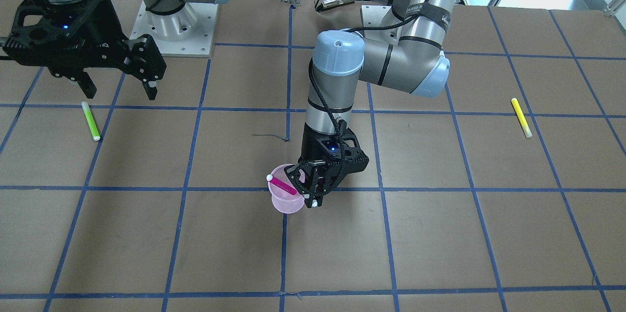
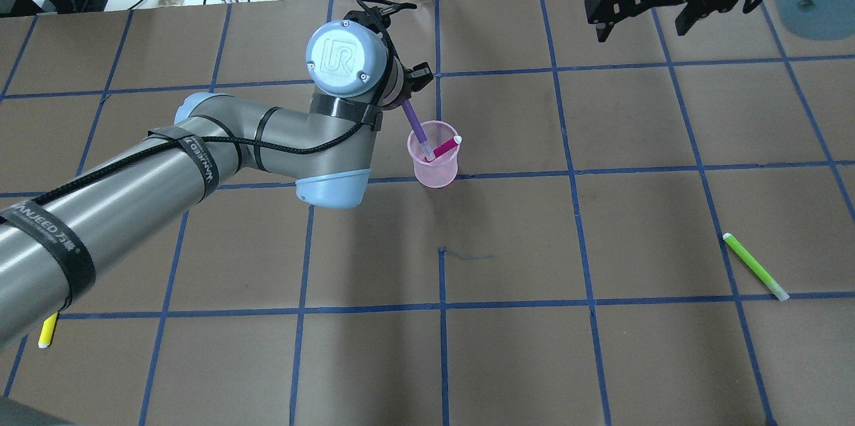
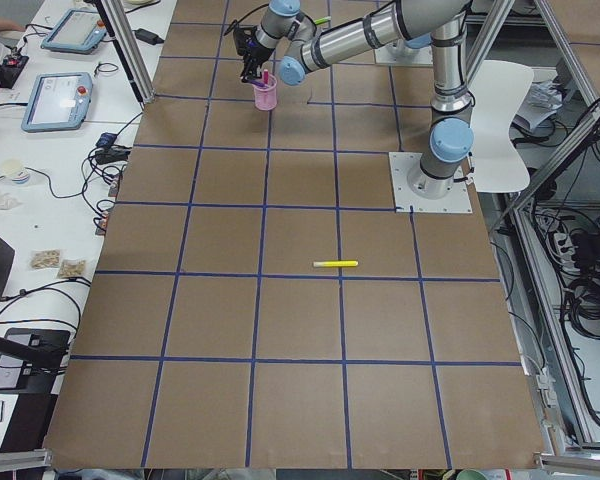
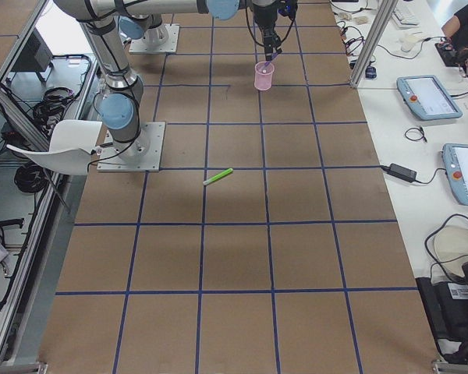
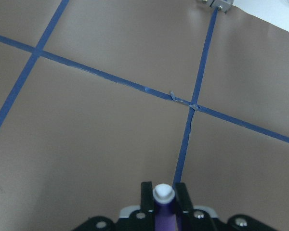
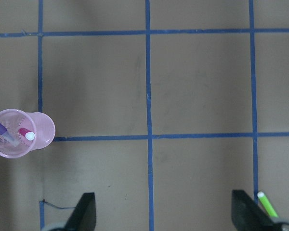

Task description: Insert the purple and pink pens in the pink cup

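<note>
The pink cup (image 2: 435, 169) stands upright near the table's middle; it also shows in the front view (image 1: 286, 203) and the right wrist view (image 6: 42, 129). The pink pen (image 2: 444, 147) leans inside it, white cap up. My left gripper (image 1: 313, 187) is shut on the purple pen (image 2: 414, 122) and holds it tilted, its lower end inside the cup. The left wrist view shows the purple pen (image 5: 163, 211) clamped between the fingers. My right gripper (image 2: 644, 22) is open and empty, high above the table and far from the cup.
A green pen (image 2: 755, 266) lies on the table on my right side, near the right gripper (image 6: 164, 214) in its wrist view. A yellow pen (image 1: 521, 117) lies on my left side. Blue tape lines grid the brown table.
</note>
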### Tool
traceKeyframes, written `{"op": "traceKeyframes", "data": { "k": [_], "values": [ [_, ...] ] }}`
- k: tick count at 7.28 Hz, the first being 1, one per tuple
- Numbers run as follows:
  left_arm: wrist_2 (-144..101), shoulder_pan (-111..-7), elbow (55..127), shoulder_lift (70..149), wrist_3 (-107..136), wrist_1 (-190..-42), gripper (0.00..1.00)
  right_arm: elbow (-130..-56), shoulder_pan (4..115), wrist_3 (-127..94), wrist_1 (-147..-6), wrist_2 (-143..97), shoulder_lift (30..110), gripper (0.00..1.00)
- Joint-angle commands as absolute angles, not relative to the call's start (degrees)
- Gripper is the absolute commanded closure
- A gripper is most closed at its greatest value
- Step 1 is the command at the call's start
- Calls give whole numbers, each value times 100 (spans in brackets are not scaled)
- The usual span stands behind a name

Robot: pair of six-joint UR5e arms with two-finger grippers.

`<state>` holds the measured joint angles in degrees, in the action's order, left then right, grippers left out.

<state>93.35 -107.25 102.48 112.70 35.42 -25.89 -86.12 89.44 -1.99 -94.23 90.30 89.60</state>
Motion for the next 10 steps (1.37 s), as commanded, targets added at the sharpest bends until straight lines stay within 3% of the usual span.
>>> {"op": "traceKeyframes", "data": {
  "k": [1, 4, 7, 10],
  "values": [
    [9317, -10723, 10239, 11285, 3533, -2566, 0, -8613, 8956, -493, -9079, 9018, 9062, 0],
    [8855, -10566, 10100, 11102, 3429, -2836, 0, -8595, 8956, -475, -9088, 8956, 9070, 0],
    [8262, -9522, 9100, 10584, 1546, -6461, 0, -8622, 8965, -370, -9105, 8947, 9079, 0],
    [8942, -8781, 8553, 9724, -653, -8949, 0, -8613, 8965, -281, -9114, 8965, 9079, 0]
  ]
}}
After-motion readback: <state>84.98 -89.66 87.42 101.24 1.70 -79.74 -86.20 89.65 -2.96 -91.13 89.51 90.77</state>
